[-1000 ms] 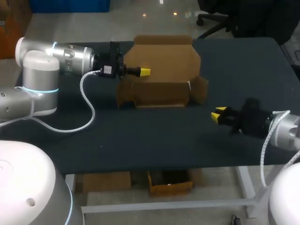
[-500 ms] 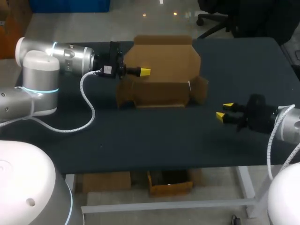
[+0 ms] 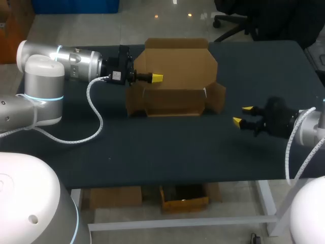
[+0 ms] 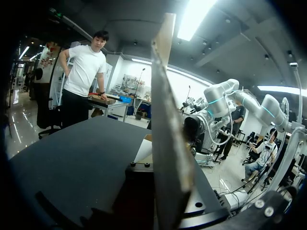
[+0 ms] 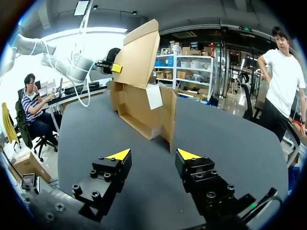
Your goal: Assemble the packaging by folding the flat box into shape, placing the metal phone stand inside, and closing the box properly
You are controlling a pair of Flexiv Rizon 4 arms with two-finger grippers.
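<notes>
surface: dark top [image 3: 152,147]; I see the box on it, toward the far middle.
cardboard box: [image 3: 175,99] partly folded into a shallow tray, open side up, long front wall facing me.
lid: [image 3: 177,61] raised off the tray's back wall, tilted rather than lying flat; its inner face is turned toward me.
side flaps: left one [image 3: 133,101] and right one [image 3: 218,96] splay outward from the two ends of the tray, not tucked in.
white patch: [image 5: 154,97] on an inner wall at the tray end nearest my right jaws; too small for me to say what it is.
left arm: [image 3: 66,58] comes in from the left and lies roughly level over the surface, with its wrist at the lid's left edge.
left jaws: pinching the lid at that left edge. One yellow fingertip [image 3: 157,78] lies on the lid's inner face. In the left wrist view the panel stands edge-on straight out of the jaws.
cable: [image 3: 94,109] white, hangs in a loop from the left wrist back to the left arm, above the surface.
right arm: [image 3: 310,129] comes in from the right, low over the surface.
right jaws: spread wide with nothing between them, both yellow fingertips [image 5: 120,154] showing. They hang to the right of the box and nearer me, apart from it, pointing at its right end.
</notes>
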